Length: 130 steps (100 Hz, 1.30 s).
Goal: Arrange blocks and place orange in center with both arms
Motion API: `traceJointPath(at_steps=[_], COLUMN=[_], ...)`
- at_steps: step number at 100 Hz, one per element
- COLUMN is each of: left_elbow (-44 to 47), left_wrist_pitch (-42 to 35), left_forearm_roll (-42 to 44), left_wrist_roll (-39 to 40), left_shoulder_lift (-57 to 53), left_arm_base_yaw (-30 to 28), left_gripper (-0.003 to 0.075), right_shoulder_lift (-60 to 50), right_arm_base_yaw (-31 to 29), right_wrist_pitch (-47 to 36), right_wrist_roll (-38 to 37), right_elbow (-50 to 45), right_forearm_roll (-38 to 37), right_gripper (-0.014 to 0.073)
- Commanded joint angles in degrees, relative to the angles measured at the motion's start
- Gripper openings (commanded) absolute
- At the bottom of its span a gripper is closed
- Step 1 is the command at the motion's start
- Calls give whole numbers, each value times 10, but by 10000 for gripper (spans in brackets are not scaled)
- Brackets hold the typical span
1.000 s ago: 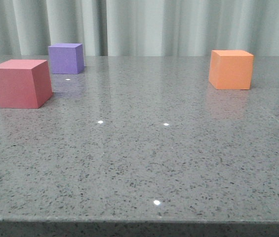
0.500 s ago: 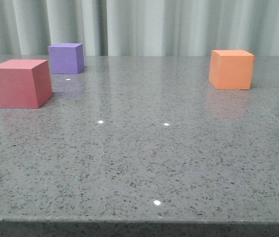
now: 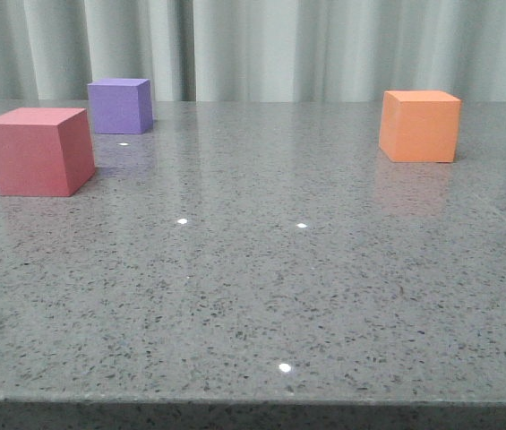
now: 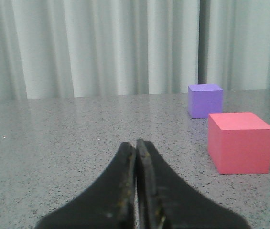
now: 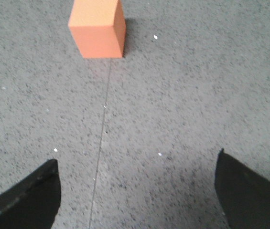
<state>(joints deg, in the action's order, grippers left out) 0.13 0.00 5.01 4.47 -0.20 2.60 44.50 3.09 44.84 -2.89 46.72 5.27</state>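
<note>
The main risk from here, as a judgement, is a bad approach to the orange cube (image 3: pixel 420 126): it stands alone on the right side of the grey speckled table (image 3: pixel 261 296), well apart from the other two blocks, and its faces look smooth and matte, so a gripper that comes down off-centre or turned against its edges could nudge it aside or twist it rather than take it squarely. A second hazard lies on the left, where the pinkish-red cube (image 3: pixel 39 150) sits near the purple cube (image 3: pixel 120 106), the purple one further back toward the curtain (image 3: pixel 261 45); a reach for either could brush its neighbour and spoil the spacing that the row needs, with orange meant to end between them. The two arms working toward one centre spot could also crowd each other. The right gripper (image 5: pixel 135 191) hangs above bare table with its jaws spread wide, holding and touching nothing, the orange cube ahead of it and apart. The left gripper (image 4: pixel 136 157) has its dark fingers pressed together with nothing between them, low over the table, the pinkish-red and purple cubes off to one side and out of contact.
</note>
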Motion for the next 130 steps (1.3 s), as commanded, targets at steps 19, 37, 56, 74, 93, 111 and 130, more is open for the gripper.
traceJointPath(at_steps=[19, 37, 56, 74, 93, 111, 130], left_elbow=[24, 24, 24, 24, 24, 24, 24], left_wrist_pitch=[-47, -47, -47, -47, -47, -47, -47], left_forearm_roll=[-1, -1, -1, -1, -1, -1, -1], left_wrist_roll=[2, 2, 2, 2, 2, 2, 2], left_shoulder_lift=[-21, -21, -21, -21, -21, -21, -21], left_arm_base_yaw=[-1, -1, -1, -1, -1, -1, -1], left_gripper=[-20, -20, -20, -20, -20, -20, -20], right_shoulder_lift=[125, 245, 366, 453, 516, 556, 570], right_arm_base_yaw=[34, 54, 66, 68, 68, 68, 68], right_wrist_pitch=[-72, -87, -79, -69, -69, -64, -57], right_wrist_roll=[6, 6, 6, 6, 6, 6, 6], right_elbow=[99, 185, 293, 374, 415, 418, 418], right_forearm_roll=[24, 24, 24, 18, 10, 9, 7], right_gripper=[647, 647, 647, 647, 647, 642, 476])
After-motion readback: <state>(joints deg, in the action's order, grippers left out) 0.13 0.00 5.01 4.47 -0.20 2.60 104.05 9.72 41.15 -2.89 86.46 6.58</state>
